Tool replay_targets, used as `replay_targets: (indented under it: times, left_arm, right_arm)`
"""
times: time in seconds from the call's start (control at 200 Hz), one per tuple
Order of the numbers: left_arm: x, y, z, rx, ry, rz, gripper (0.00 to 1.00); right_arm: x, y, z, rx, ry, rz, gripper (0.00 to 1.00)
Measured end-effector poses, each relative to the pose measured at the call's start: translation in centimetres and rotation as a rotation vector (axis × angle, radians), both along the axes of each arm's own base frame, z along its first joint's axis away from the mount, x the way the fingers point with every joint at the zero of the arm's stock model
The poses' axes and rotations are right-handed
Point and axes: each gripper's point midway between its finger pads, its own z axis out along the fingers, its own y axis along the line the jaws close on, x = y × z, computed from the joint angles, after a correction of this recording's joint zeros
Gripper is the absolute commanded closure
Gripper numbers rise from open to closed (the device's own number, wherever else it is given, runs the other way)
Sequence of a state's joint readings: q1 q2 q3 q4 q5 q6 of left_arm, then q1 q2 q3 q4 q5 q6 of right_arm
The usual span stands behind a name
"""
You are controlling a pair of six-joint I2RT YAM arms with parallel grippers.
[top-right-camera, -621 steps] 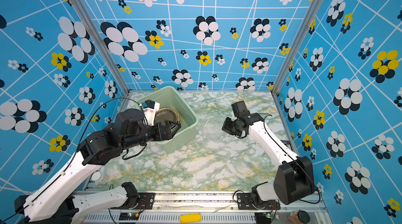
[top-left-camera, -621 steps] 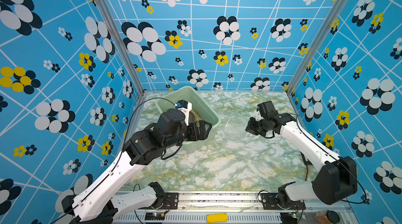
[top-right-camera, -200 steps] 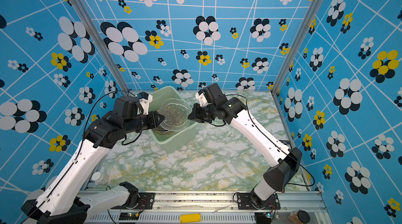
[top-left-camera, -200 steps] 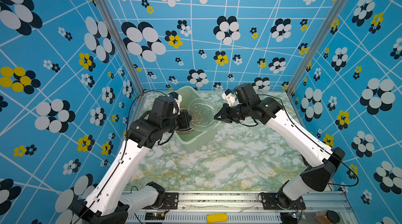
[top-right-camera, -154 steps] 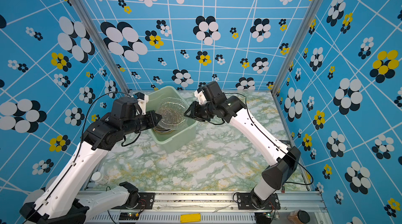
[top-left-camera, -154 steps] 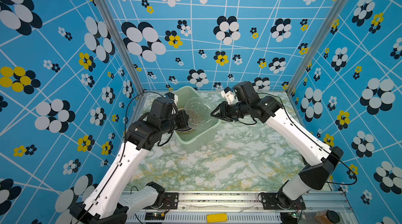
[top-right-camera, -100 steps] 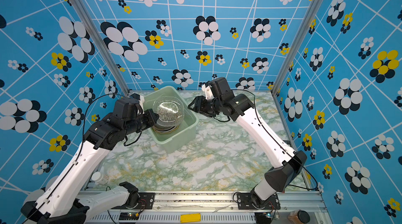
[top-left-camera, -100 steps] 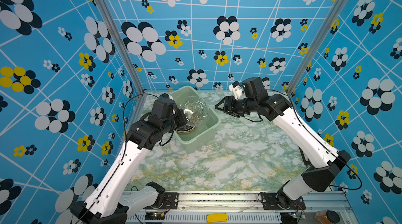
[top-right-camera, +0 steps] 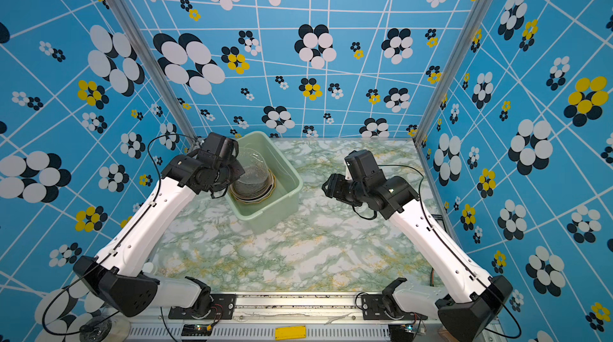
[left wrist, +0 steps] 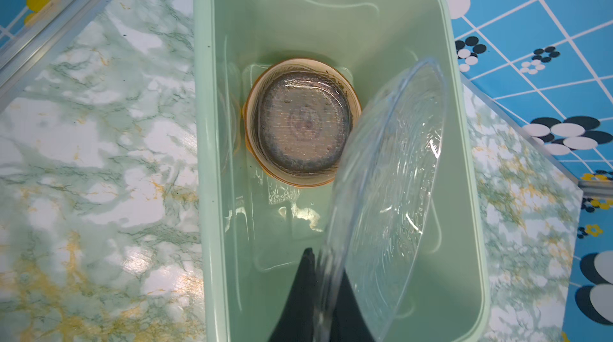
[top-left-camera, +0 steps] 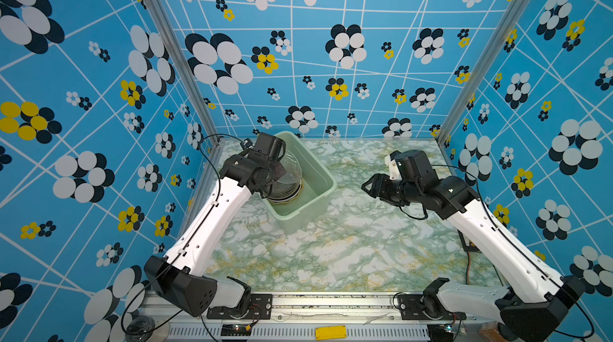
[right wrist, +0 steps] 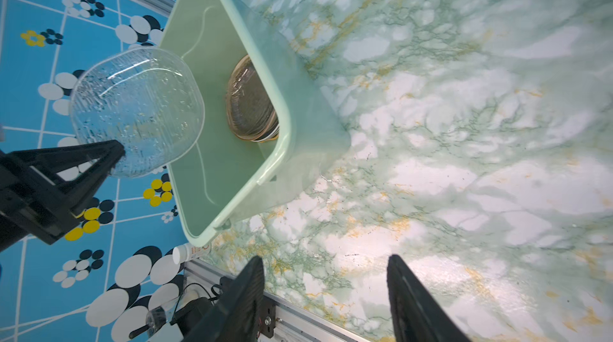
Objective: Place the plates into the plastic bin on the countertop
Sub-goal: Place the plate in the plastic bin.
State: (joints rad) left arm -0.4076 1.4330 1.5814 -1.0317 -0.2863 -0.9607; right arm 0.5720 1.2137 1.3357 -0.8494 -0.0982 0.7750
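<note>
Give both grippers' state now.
Left gripper: shut on the clear glass plate, over the plastic bin.
Right gripper: open, holding nothing.

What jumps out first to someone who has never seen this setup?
A clear glass plate hangs tilted above the pale green plastic bin, pinched at its rim by the left gripper. In the bin lies a stack of plates. The right gripper hovers open and empty over the marbled countertop.
</note>
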Motion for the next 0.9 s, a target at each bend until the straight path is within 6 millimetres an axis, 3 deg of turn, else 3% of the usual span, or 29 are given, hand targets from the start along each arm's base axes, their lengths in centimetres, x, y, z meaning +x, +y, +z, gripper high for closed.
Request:
replay_targets:
  times: [0.325,0.59,0.9]
  left_arm:
    - [2.2,1.7,-4.6,0.081,0.151,0.104,1.0]
    - [2.9,2.1,-6.6,0.092,0.206,0.137,1.0]
    - [4.2,2.5,-8.5,0.099,0.259,0.164,1.0]
  right_arm:
    - [0.2,-1.1,-0.8,-0.025,0.008,-0.043,0.38]
    - [-0.6,-3.1,-4.7,-0.081,0.086,-0.085,0.38]
    - [-0.5,-3.6,-4.4,-0.076,0.075,-0.103,0.38]
